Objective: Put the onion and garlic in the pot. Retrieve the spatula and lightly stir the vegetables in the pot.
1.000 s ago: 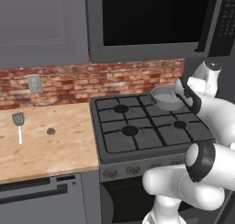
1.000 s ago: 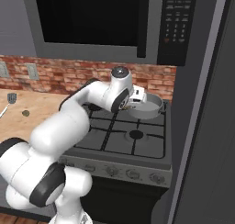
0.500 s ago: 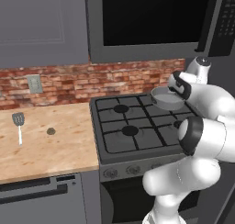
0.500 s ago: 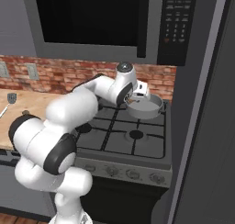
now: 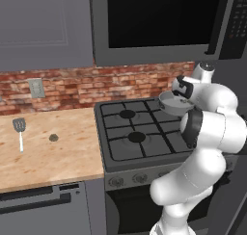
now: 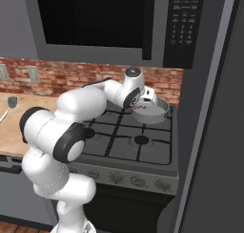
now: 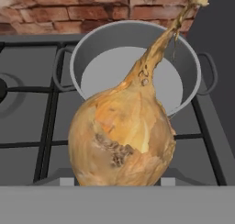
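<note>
A simulated kitchen; going left to right in the left base view. At the left edge of the frame a spatula [image 5: 19, 130] lies flat on the wooden bench [image 5: 62, 157], slotted grey head toward the brick wall [image 5: 62, 89], pale handle pointing to the lower edge; just right of it, apart from it, sits the garlic [image 5: 53, 137], a tiny grey-brown lump. At the centre is a black gas stove [image 5: 137, 137] with four burners. In the right half, the pot [image 5: 171, 103], grey with a lighter rim, stands on the back right burner, beneath a dark microwave [image 5: 159, 22]. The white arm bends over from the lower right of the frame, and its gripper [image 6: 138, 103] hangs by the back left rim of the pot in the right base view. In the hand view the onion [image 7: 123, 136] fills the lower centre, golden-brown, its thin stem slanting to the upper right corner; the gripper is clamped on it, though the fingertips are hidden behind the bulb; the pot's open mouth lies just beyond, its pale floor bare.
</note>
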